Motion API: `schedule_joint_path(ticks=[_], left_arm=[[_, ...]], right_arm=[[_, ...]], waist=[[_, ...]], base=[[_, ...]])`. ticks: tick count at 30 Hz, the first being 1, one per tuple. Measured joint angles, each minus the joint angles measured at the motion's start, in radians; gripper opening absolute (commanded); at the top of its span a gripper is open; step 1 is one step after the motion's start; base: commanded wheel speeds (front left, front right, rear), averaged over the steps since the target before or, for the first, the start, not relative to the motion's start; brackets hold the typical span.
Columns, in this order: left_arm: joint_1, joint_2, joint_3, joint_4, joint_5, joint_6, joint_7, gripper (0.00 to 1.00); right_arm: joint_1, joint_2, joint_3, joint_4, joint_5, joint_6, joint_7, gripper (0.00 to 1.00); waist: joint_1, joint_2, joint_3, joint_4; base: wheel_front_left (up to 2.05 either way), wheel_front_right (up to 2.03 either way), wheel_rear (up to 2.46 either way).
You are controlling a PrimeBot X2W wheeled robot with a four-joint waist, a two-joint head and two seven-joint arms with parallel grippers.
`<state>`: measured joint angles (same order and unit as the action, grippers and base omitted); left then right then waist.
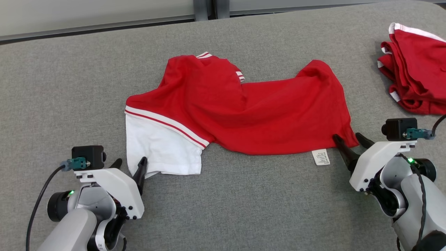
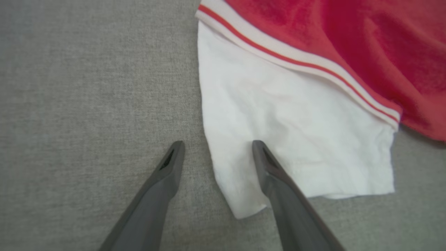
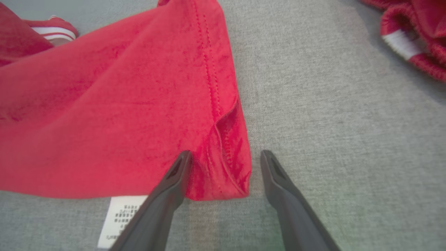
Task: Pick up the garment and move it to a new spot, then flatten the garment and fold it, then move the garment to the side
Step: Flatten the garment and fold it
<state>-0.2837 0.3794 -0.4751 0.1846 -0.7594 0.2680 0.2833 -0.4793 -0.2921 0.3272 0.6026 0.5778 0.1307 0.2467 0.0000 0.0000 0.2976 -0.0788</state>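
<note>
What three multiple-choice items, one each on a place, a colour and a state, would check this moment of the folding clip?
1. Where does the pile of red clothes lie on the table?
A. far left
B. far right
C. at the near edge

2. What colour is the sleeve at the left gripper?
A. white
B. grey
C. red

3. How does the right gripper stand?
A. shut on cloth
B. open, away from all cloth
C. open, fingers either side of a hem corner of the garment

Answers: 1 B, the head view shows the pile at the far right edge. 2 A, the sleeve below the striped band is white. 3 C, the right wrist view shows the red corner between spread fingers.
</note>
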Motion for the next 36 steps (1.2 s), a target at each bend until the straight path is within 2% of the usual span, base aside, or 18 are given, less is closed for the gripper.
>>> schedule_joint_path(ticks=[3,4,5,6,7,16,21,25,30,36], left_arm=[[-0.006,0.008,-0.008,0.004,-0.007,0.000,0.029,1.00],[-0.007,0.011,-0.012,0.003,-0.008,0.000,0.040,0.84],[-0.007,0.014,-0.016,0.000,-0.008,-0.002,0.048,0.44],[-0.007,0.014,-0.017,-0.006,-0.011,-0.003,0.051,0.10],[-0.006,0.014,-0.019,-0.011,-0.016,-0.004,0.051,0.00],[0.036,0.022,0.003,-0.066,-0.030,-0.012,0.005,0.00],[0.080,0.059,0.046,-0.182,-0.032,-0.003,-0.046,0.00],[0.057,0.088,0.064,-0.226,-0.014,-0.003,-0.055,0.00],[-0.083,0.114,0.067,-0.240,0.052,0.003,-0.054,0.00],[-0.403,0.110,0.023,-0.165,0.115,-0.070,0.026,0.00]], right_arm=[[-0.010,-0.004,0.017,0.020,0.016,0.000,-0.001,1.00],[-0.013,-0.005,0.026,0.025,0.022,0.000,-0.001,0.86],[-0.014,-0.006,0.035,0.027,0.031,0.000,-0.002,0.46],[-0.014,-0.006,0.043,0.027,0.040,0.000,-0.011,0.31],[-0.014,-0.005,0.050,0.027,0.049,0.000,-0.020,0.00],[-0.008,-0.018,0.105,0.032,0.109,0.000,-0.120,0.00],[0.015,-0.074,0.114,-0.064,0.147,0.000,-0.219,0.00],[0.003,-0.101,0.114,-0.135,0.192,0.000,-0.257,0.00],[-0.086,-0.126,0.134,-0.182,0.228,0.000,-0.247,0.00],[-0.312,-0.187,0.155,-0.208,0.315,0.000,-0.185,0.00]], waist=[[0.0000,0.0000,-0.001,0.002],[0.0000,0.0000,-0.001,0.003],[0.0000,0.0000,-0.002,0.003],[0.0001,0.0000,-0.003,0.003],[0.0000,0.0000,-0.005,0.003],[0.0000,0.0000,-0.056,0.004],[0.0001,0.0000,-0.106,0.001],[0.0000,0.0000,-0.103,-0.008],[0.0000,0.0000,-0.060,-0.014],[0.0000,0.0000,0.046,-0.016]], base=[[0.00,0.00,0.00],[0.00,0.00,0.00],[0.00,0.00,0.00],[0.00,0.00,0.00],[0.00,0.00,0.00],[0.00,0.00,0.00],[0.00,0.00,0.00],[0.00,0.00,0.00],[0.00,0.00,0.00],[0.00,0.00,0.00]])
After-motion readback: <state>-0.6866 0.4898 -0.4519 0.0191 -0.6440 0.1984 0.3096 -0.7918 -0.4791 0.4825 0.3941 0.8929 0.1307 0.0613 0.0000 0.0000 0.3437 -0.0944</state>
